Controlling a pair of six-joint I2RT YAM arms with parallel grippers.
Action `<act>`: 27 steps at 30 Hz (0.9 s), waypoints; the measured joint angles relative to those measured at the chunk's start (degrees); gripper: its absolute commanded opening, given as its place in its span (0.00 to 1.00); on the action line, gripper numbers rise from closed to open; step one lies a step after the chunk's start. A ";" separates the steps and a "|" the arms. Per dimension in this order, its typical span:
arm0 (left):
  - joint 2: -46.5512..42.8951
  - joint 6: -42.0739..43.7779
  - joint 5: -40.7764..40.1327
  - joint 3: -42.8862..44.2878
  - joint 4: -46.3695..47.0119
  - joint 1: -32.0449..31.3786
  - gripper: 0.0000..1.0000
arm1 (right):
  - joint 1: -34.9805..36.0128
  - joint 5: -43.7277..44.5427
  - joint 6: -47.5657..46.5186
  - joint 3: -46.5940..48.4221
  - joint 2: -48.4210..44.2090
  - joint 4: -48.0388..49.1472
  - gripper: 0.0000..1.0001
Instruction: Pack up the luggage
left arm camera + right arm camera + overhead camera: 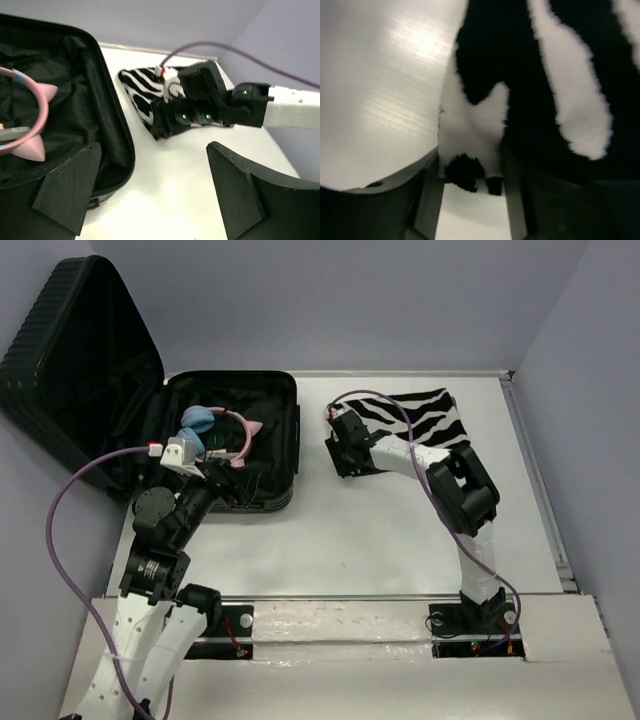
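Note:
The luggage [80,370] lies open at the far left, lid tilted back against the wall; its rim also shows in the left wrist view [112,115]. Pink cat-ear headphones [243,435] with blue pads lie inside on the black lining; they also show in the left wrist view [37,145]. My left gripper [226,486] is open and empty over the suitcase's near right corner, its jaws wide apart [160,195]. My right gripper [343,456] is closing on the left corner of the zebra-striped pouch [425,415], which fills the right wrist view [560,75] with the corner between the jaws [470,170].
The white table [380,540] has a raised rail [535,480] along its right side and grey walls behind and on both sides. A purple cable [60,500] loops left of my left arm.

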 measured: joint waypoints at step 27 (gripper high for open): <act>41.33 -4.68 -14.40 15.02 4.02 -34.23 0.99 | -7.23 -0.44 27.67 -56.54 -67.12 1.49 1.00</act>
